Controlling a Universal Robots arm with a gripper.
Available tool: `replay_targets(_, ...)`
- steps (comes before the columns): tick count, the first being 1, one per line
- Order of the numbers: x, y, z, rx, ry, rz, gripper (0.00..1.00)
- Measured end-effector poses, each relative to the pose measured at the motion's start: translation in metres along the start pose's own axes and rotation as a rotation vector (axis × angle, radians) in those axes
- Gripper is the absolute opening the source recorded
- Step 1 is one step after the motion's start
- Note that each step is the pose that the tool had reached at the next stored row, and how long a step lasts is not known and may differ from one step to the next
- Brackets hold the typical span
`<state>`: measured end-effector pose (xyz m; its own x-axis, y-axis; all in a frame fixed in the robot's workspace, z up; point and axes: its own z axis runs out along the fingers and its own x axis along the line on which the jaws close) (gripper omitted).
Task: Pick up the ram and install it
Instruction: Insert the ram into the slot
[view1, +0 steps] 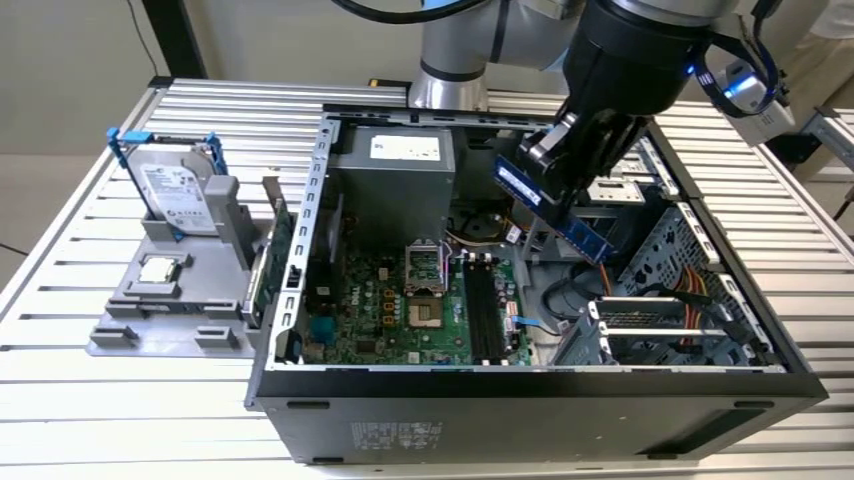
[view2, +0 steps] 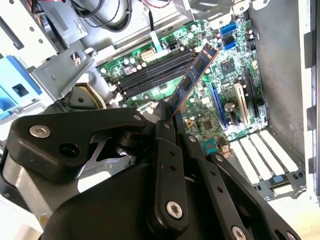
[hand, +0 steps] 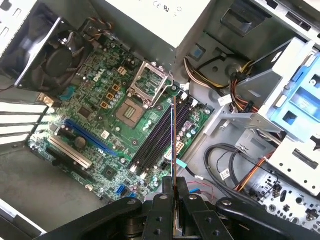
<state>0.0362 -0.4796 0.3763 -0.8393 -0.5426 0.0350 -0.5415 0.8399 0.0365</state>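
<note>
My gripper (view1: 566, 178) is shut on the ram (view1: 554, 208), a long blue board with dark chips. It hangs tilted in the air over the open computer case (view1: 534, 385). In the second wrist view the ram (view2: 193, 79) sticks out from the black fingers (view2: 165, 131) toward the motherboard (view2: 225, 75). In the first wrist view the ram (hand: 173, 142) shows edge-on, at an angle to the black memory slots (hand: 159, 141). In the exterior view the slots (view1: 481, 310) lie well below the ram, which is apart from them.
A silver hard drive in a blue bracket (view1: 174, 190) and a small CPU chip (view1: 158, 268) sit on a grey fixture at the exterior view's left. Inside the case are the power supply (view1: 400, 150), the open CPU socket (hand: 132, 107), a fan (hand: 47, 60), a drive cage (view1: 681, 260) and loose cables (hand: 235, 165).
</note>
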Motion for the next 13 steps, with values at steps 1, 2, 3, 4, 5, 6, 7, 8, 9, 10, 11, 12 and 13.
replay_targets(1,0.0000,0.0000,0.0000,-0.0001,0.0000,0.004,0.00)
replay_targets(2,0.0000,0.0000,0.0000,-0.0003,-0.0002,0.009,0.00)
replay_targets(3,0.0000,0.0000,0.0000,-0.0005,-0.0005,0.013,0.00)
replay_targets(4,0.0000,0.0000,0.0000,-0.0006,-0.0006,0.018,0.00)
replay_targets(5,0.0000,0.0000,0.0000,-0.0008,-0.0007,0.022,0.00)
replay_targets(6,0.0000,0.0000,0.0000,-0.0009,-0.0009,0.026,0.00)
replay_targets(7,0.0000,0.0000,-0.0001,-0.0010,-0.0010,0.030,0.00)
replay_targets(8,0.0000,0.0000,0.0000,-0.0012,-0.0012,0.034,0.00)
replay_targets(9,0.0000,0.0000,0.0000,-0.0013,-0.0014,0.038,0.00)
replay_targets(10,0.0000,0.0000,0.0000,-0.0014,-0.0015,0.042,0.00)
replay_targets(11,0.0000,0.0000,0.0000,-0.0016,-0.0016,0.046,0.00)
replay_targets(12,0.0000,0.0000,0.0000,-0.0017,-0.0017,0.050,0.00)
replay_targets(13,0.0000,0.0000,0.0000,-0.0018,-0.0019,0.054,0.00)
